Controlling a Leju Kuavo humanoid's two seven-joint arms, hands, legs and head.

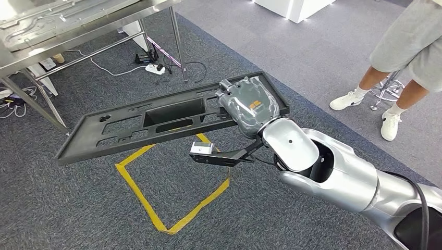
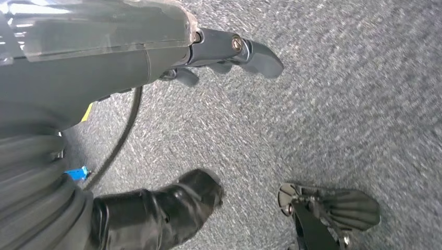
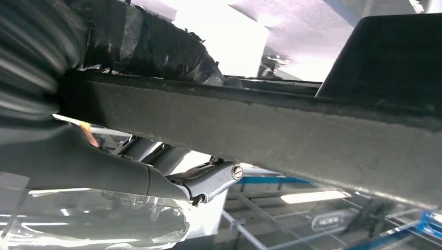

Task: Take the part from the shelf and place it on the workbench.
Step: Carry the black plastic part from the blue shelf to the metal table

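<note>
Part (image 1: 156, 122): long flat black moulded panel with cut-outs, frame centre, gripped at one end by right hand (image 1: 249, 104). Left hand (image 2: 224, 52): empty, fingers loosely curled over grey carpet (image 2: 339, 104).

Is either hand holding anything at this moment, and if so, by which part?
The right hand grips the long black part by its long edge, near one end. The left hand hangs over the carpet, holding nothing.
</note>
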